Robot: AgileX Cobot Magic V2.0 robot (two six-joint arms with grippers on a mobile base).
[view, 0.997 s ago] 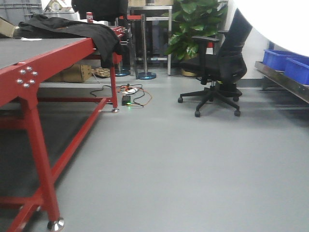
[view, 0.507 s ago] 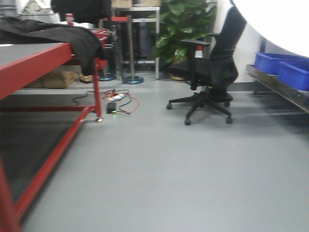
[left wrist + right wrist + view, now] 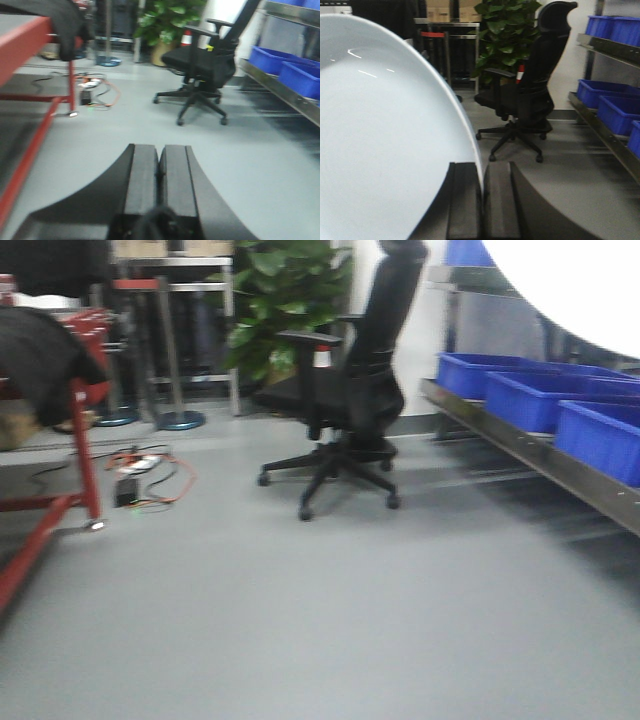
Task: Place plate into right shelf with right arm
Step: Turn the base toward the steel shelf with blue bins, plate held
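Note:
A large white plate (image 3: 380,140) fills the left half of the right wrist view. My right gripper (image 3: 482,172) is shut on its rim and holds it up on edge above the floor. The plate's edge also shows as a white arc at the top right of the front view (image 3: 575,285). The right shelf (image 3: 520,440) is a metal rack along the right wall with blue bins (image 3: 510,390); it also shows in the right wrist view (image 3: 605,125). My left gripper (image 3: 159,165) is shut and empty, above the grey floor.
A black office chair (image 3: 345,390) stands mid-room on the grey floor. A red-framed table (image 3: 60,460) with black cloth is at the left. Cables and a power unit (image 3: 135,475) lie on the floor. A potted plant (image 3: 275,295) and stanchions stand behind.
The front view has swung to the right: the red table has slid out to the left, the chair has moved towards the middle, and the shelf with blue bins has come in.

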